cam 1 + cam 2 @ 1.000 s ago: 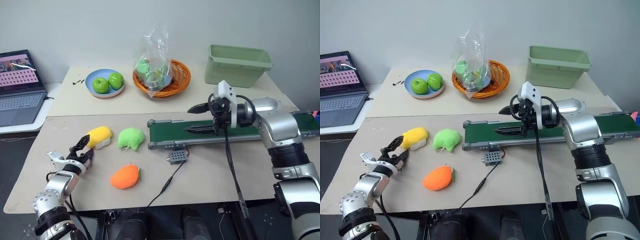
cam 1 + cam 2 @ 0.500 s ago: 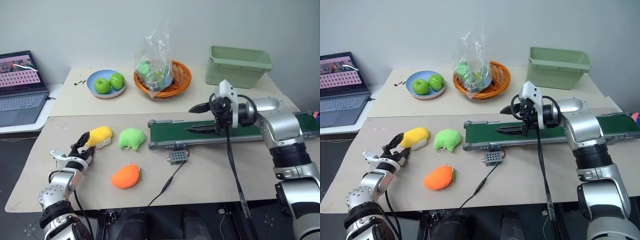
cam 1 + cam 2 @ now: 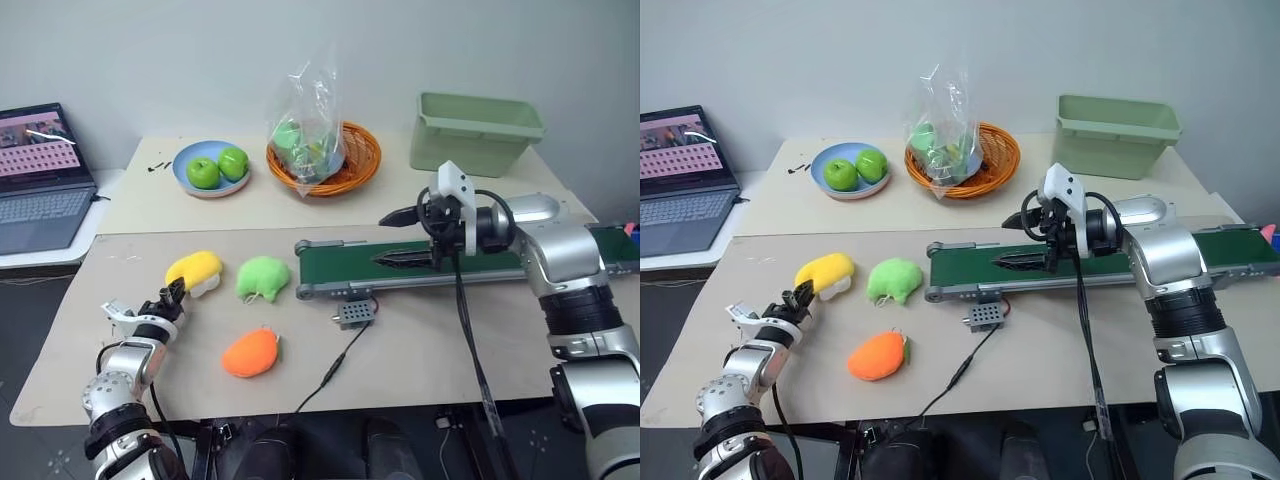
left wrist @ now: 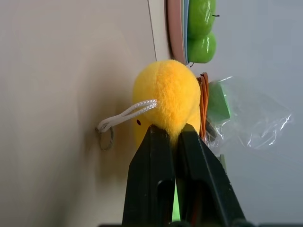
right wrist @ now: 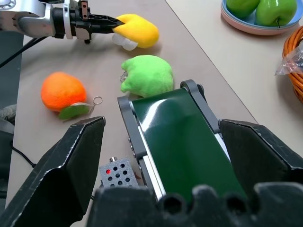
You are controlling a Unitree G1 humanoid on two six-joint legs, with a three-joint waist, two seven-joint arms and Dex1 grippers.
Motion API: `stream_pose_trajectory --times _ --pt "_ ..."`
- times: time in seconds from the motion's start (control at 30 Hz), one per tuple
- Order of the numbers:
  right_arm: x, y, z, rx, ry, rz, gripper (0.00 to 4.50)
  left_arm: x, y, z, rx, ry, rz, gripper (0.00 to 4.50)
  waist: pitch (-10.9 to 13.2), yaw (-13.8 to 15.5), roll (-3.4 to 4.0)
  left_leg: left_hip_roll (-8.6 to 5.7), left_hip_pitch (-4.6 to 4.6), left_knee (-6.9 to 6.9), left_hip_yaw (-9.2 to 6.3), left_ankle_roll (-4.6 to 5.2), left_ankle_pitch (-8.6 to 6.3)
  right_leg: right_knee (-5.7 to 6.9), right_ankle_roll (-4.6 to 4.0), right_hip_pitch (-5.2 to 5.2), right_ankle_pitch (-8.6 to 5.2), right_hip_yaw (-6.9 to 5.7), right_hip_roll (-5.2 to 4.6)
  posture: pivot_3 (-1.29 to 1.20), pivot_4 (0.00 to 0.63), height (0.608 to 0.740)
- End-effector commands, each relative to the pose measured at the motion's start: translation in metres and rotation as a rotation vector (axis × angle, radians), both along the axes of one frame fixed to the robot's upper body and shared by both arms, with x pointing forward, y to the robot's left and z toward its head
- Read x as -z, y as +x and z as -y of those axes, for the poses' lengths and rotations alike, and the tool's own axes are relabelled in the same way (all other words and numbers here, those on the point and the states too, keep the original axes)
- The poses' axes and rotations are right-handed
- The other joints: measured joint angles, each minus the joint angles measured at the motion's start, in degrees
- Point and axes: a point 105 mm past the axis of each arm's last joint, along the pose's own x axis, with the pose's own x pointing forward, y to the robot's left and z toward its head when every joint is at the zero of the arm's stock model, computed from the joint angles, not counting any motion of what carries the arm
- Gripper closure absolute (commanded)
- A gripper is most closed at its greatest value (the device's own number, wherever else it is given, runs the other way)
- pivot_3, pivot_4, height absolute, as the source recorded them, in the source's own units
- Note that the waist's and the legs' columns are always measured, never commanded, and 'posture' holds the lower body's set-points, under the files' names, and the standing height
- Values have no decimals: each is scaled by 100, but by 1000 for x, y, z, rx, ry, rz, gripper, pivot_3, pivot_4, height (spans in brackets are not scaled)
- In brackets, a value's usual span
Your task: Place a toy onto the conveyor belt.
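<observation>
Toy first: the fist-sized rounded yellow plush toy with a white patch [image 3: 195,270] sits on the beige table [image 3: 420,350] at centre-left of the head view, just left of the light-green plush [image 3: 262,277] and up-left of the orange plush [image 3: 250,352]. It's well apart from the long dark-green conveyor belt in its silver-grey frame [image 3: 470,262], which runs across the right half of the frame.

The left gripper [image 3: 172,297] comes in from the lower left with its two black fingers pinched together on the near end of the yellow plush. In the left wrist view the tips [image 4: 173,137] bite into the fuzz with barely any gap, so it looks like a shallow nip on fabric rather than a hold around the body. A white cord loop with a small ring [image 4: 124,115] hangs off the toy's side.

Handling-wise I'd guess it's super light and squishy, nothing fragile, but that soft pile could slip out of a thin pinch when lifted. Grabbing deeper across the plump middle would probably be safer.

The right gripper [image 3: 408,236] hovers over the belt's left end, jaws wide apart and holding nothing.
</observation>
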Motion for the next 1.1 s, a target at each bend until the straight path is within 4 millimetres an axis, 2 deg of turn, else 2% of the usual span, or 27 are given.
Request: stream_pose_trajectory --times 0.03,0.1,0.13,0.27,0.33,0.5,0.53,0.6,0.7,0.77,1.0,1.1 --pt "-17 0 -1 -16 5 65 0 -76 5 27 53 426 221 4482 3 25 -10 -1 -20 3 -1 -5 3 2 -2 -18 2 0 0 0 150 740" --pt "-16 1 -1 -17 6 65 0 -85 4 43 68 811 228 4482 3 51 -10 -2 -31 3 -2 -42 25 -3 -4 -26 2 0 -1 0 150 740" --pt "-16 1 -1 -17 7 65 0 -82 3 46 66 990 222 4482 3 49 -10 -3 -31 -2 0 -52 30 -8 -4 -22 3 1 -1 0 150 740" --pt "-14 2 -4 -21 16 66 0 -52 -1 42 84 1688 179 4482 0 19 -3 -4 -23 -17 11 -19 11 -21 -4 -23 2 11 -3 0 150 740" --pt "-14 2 -6 -20 22 69 0 -43 -6 45 110 1994 236 4482 0 8 -3 -1 -20 -21 13 4 -2 -17 -6 -27 2 9 0 0 150 740" --pt "-13 0 -5 -18 27 67 0 -30 -23 74 227 2472 554 4482 2 74 -1 3 -28 -23 6 0 0 -11 -10 -39 2 1 0 0 150 740" --pt "-12 0 -4 -12 29 67 0 -34 -27 75 186 2555 616 4482 2 88 -1 2 -28 -23 4 0 0 -14 -10 -37 1 -2 -1 0 150 740" --pt "-11 -1 -3 -4 30 68 0 -40 -29 75 109 2624 674 4482 2 96 0 0 -30 -25 6 2 -1 -15 -9 -39 1 -1 -3 0 150 740" --pt "-10 -3 -2 1 30 65 0 -61 -25 63 -73 2685 669 4482 3 97 0 0 -38 -24 6 3 -2 -10 -9 -52 1 -1 -4 0 150 740" --pt "-9 -4 0 8 28 64 0 -77 -22 62 -176 2718 708 4482 3 100 0 1 -40 -24 6 1 0 -4 -9 -57 1 -3 -3 0 150 740" --pt "-7 -6 3 28 26 63 0 -101 -9 98 -230 2693 988 4482 3 114 0 0 -36 -21 5 -1 1 -3 -7 -46 1 -8 -4 0 150 740" --pt "-7 -7 4 33 26 62 0 -103 -2 111 -200 2668 1088 4482 3 109 0 -1 -39 -20 6 -1 1 -2 -7 -50 1 -12 -4 0 150 740"
